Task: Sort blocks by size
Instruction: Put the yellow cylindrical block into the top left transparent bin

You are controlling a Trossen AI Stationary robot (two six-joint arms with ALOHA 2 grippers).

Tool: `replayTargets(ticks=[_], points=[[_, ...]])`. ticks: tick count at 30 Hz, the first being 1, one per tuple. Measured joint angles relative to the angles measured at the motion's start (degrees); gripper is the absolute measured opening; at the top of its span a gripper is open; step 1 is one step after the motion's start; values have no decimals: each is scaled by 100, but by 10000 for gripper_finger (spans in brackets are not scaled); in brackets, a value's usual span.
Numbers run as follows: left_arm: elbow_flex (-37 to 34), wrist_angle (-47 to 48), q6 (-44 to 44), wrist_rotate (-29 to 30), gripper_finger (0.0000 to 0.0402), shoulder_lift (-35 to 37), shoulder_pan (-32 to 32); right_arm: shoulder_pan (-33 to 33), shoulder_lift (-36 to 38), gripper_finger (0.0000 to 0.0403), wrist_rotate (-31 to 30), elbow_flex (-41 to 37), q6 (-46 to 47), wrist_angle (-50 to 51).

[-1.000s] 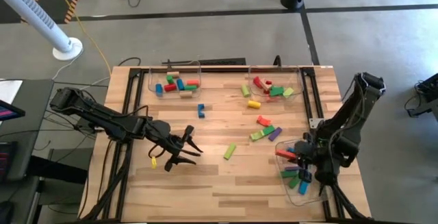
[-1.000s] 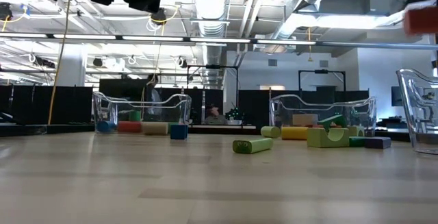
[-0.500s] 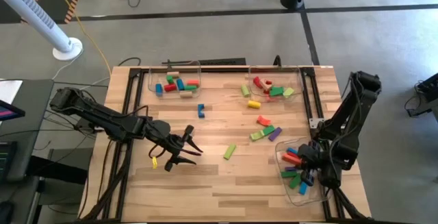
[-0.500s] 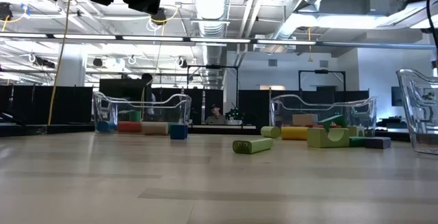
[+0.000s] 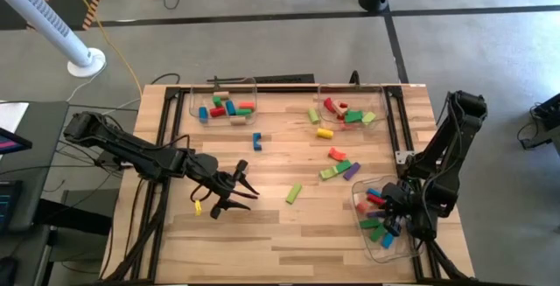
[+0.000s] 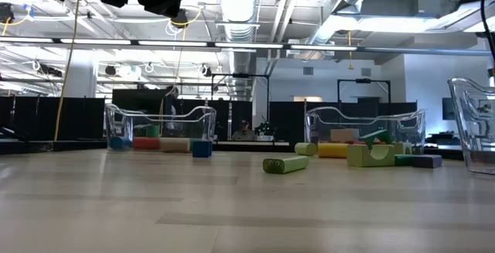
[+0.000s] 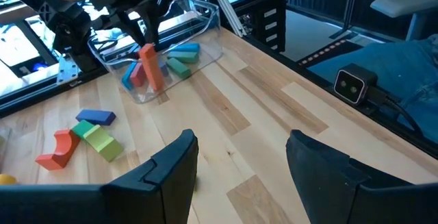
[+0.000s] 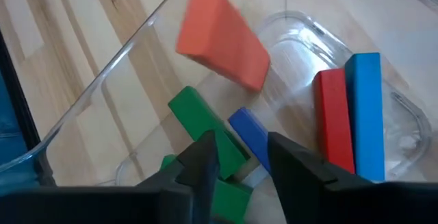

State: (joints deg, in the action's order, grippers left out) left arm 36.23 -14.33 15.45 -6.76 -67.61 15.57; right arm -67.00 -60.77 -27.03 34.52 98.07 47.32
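**Blocks spread over a plank table, three clear trays partly filled**

The pale wooden plank table [image 5: 289,233] stands on a grey concrete floor crossed by dark tape lines; a white ribbed post [image 5: 52,24] rises off its far left corner. The low view looks across the boards into a hall with ceiling ducts, strip lights and dark partitions.

Three clear plastic trays sit on the table. The far left tray [image 5: 194,102] holds short blue, red, green and tan wooden blocks [image 5: 226,108]. The far right tray [image 5: 378,94] holds red, green and yellowish pieces [image 5: 346,112]. The near right tray [image 5: 360,229] holds longer red, blue and green bars, a pile [image 5: 378,225] lying crosswise.

Loose on the boards: a small blue block [image 5: 257,141] near the far left tray, a yellow cylinder [image 5: 325,133], an orange-red arch piece [image 5: 337,154], a green block [image 5: 331,171] touching a purple one [image 5: 351,171], and a light green bar [image 5: 294,193] mid-table; a small yellow piece [image 5: 197,206] hangs from the left arm.

The left gripper [image 5: 238,191] hovers over bare planks near the table's middle, fingers well apart, holding nothing. The right gripper [image 8: 243,157] hangs over the near right tray with its fingers a little apart and nothing between them; an orange-red wooden bar [image 8: 222,38] lies tilted just beyond its tips, inside the tray near its wall
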Motion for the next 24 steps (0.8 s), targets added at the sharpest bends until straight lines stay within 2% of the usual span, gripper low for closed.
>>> replayTargets(ticks=[7,12,19,24], points=[[0,0,-8,17,213,0,0,0,2,208,-37,25,4,0],[0,0,-8,17,213,0,0,0,4,218,-347,290,-220,-4],[0,31,-7,17,213,0,-2,2,7,219,-1308,813,-1071,-73],[0,91,-7,17,213,0,-2,98,7,219,-2040,1005,-2096,-642]])
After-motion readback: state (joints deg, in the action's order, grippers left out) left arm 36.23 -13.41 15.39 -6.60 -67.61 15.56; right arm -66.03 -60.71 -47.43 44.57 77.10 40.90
